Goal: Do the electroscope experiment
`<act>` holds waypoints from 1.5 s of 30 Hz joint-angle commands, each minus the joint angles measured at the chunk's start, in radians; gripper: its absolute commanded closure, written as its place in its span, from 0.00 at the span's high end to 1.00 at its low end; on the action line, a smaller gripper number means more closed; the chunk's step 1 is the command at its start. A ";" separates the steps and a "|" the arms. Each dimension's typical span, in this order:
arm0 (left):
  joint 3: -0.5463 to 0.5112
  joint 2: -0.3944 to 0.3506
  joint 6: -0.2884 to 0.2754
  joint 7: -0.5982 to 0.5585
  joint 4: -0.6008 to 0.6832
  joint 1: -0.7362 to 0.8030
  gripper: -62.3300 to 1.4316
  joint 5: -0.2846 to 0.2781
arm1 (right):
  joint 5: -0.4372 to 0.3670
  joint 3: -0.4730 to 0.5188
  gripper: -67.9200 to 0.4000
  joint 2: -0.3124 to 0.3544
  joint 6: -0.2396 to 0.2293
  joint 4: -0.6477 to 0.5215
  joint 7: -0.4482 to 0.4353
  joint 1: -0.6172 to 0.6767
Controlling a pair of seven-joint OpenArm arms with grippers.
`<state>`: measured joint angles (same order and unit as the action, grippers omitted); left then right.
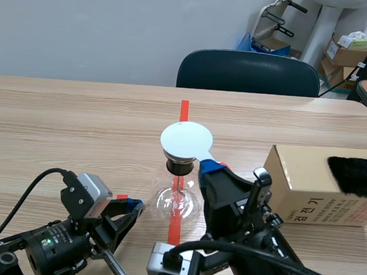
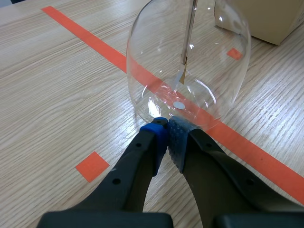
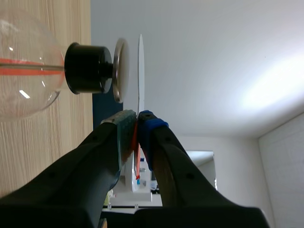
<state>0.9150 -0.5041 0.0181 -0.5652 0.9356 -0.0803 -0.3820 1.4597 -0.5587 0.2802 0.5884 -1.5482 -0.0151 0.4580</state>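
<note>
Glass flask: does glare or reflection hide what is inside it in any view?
No. Scene view: only small glints on the flask, tape visible through it. Left wrist view: a few highlights, the metal strip inside reads plainly. Right wrist view: one small glint; the brightest patch lies well to the right of the white disc.

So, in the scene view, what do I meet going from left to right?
In order: left gripper, glass flask, right gripper, cardboard box. The white disc is left out: it overlaps the flask.
</note>
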 commanded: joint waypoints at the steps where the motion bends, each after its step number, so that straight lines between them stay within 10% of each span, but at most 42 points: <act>1: -0.005 0.005 -0.005 -0.013 0.011 0.003 0.06 0.004 | 0.001 0.002 0.02 0.011 0.009 -0.010 0.024 -0.009; 25: -0.005 0.005 -0.005 -0.013 0.011 0.003 0.06 0.004 | 0.001 0.002 0.02 0.011 0.009 -0.010 0.526 -0.009; 35: -0.005 0.005 -0.005 -0.013 0.011 0.003 0.06 0.004 | 0.001 0.002 0.02 0.011 0.009 -0.010 0.536 -0.009; 45: -0.005 0.005 -0.005 -0.013 0.011 0.003 0.06 0.004 | 0.001 0.002 0.02 0.011 0.009 -0.010 0.330 -0.009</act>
<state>0.9150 -0.5041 0.0177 -0.5648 0.9356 -0.0803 -0.3820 1.4597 -0.5587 0.2802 0.5869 -1.5482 0.3168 0.4580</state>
